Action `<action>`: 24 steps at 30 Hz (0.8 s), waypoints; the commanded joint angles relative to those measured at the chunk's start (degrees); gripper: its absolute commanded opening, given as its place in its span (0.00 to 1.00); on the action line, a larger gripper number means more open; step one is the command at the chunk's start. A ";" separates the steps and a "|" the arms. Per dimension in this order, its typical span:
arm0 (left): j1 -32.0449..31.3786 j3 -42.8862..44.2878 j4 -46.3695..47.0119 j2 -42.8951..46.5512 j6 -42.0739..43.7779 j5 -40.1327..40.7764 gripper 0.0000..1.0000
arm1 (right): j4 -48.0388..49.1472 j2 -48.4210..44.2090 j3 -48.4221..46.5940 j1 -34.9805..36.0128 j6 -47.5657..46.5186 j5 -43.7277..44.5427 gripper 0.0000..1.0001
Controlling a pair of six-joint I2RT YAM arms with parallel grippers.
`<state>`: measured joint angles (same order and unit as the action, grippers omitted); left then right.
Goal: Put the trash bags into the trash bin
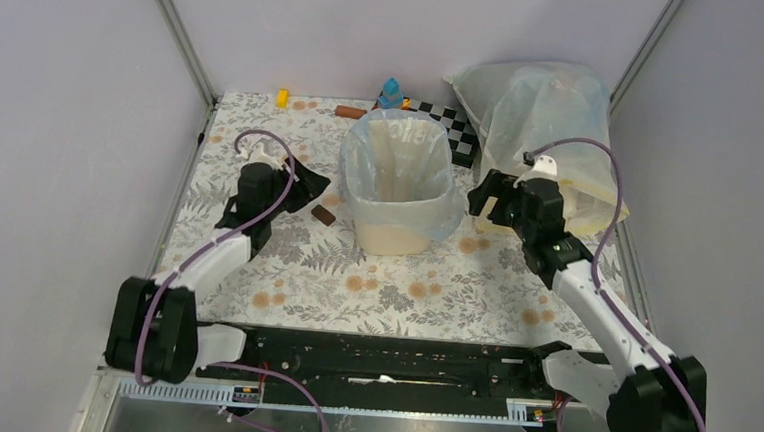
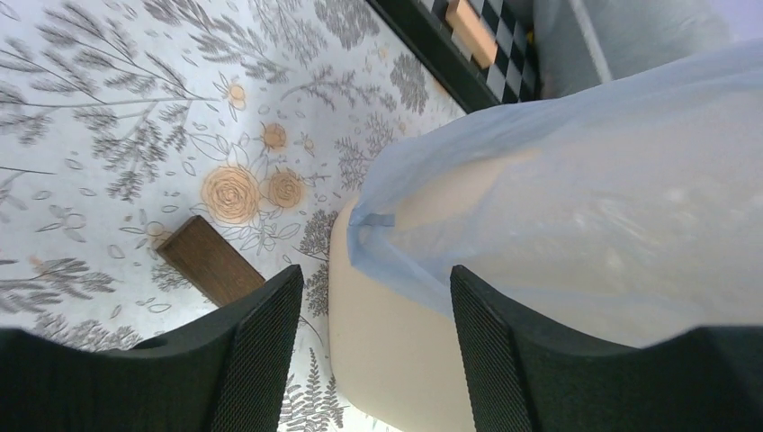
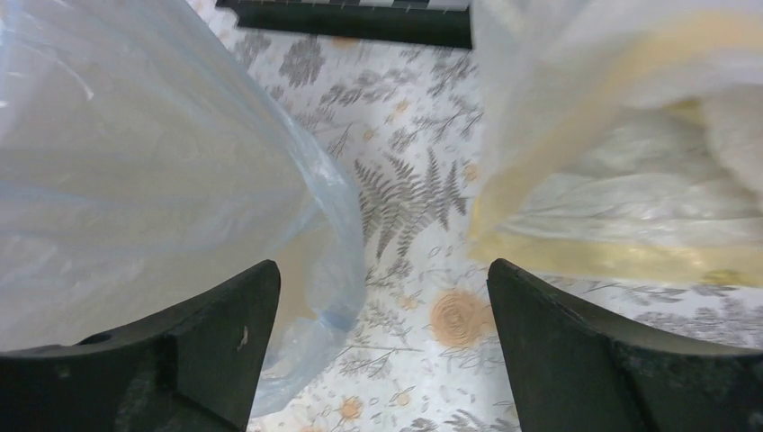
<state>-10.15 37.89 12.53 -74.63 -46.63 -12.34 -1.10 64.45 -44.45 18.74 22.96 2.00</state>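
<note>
The cream-beige trash bin (image 1: 394,235) stands in the middle of the table. A pale-blue translucent trash bag (image 1: 399,155) lines it, its edge folded over the rim and hanging down the walls. My left gripper (image 1: 302,185) is open and empty, just left of the bin. In the left wrist view the bin wall (image 2: 387,342) and bag edge (image 2: 576,207) lie ahead of the open gripper (image 2: 376,283). My right gripper (image 1: 482,200) is open and empty, just right of the bin. In the right wrist view the bag (image 3: 135,171) hangs left of the gripper (image 3: 382,274).
A large cloudy yellowish-clear sack (image 1: 549,126) lies at the back right, close to my right gripper, and shows in the right wrist view (image 3: 630,144). A brown block (image 1: 323,214) lies left of the bin. A checkerboard (image 1: 454,120), another brown block (image 1: 349,112), a yellow piece (image 1: 282,98) and a blue object (image 1: 391,93) sit at the back.
</note>
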 commanded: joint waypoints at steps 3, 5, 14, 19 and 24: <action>0.22 -8.51 4.18 12.52 2.26 10.62 0.67 | 8.35 -11.39 8.68 -0.20 -7.12 8.54 0.99; 0.22 -11.51 6.13 15.81 2.72 12.10 0.69 | 10.92 -15.12 12.07 -0.20 -8.24 9.34 1.00; 0.22 -21.88 17.70 23.05 7.14 13.49 0.96 | 27.69 -28.76 31.38 -0.20 -11.37 15.35 0.99; 0.22 -24.60 23.72 21.71 10.30 17.45 0.99 | 41.32 -28.60 41.21 -0.24 -16.58 15.10 1.00; 0.22 -24.18 25.83 18.53 12.27 17.94 0.99 | 43.85 -23.04 39.41 -0.20 -19.69 17.51 1.00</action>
<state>-10.13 13.52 31.20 -54.08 -37.56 3.25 33.26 38.83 -2.50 18.70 7.88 15.90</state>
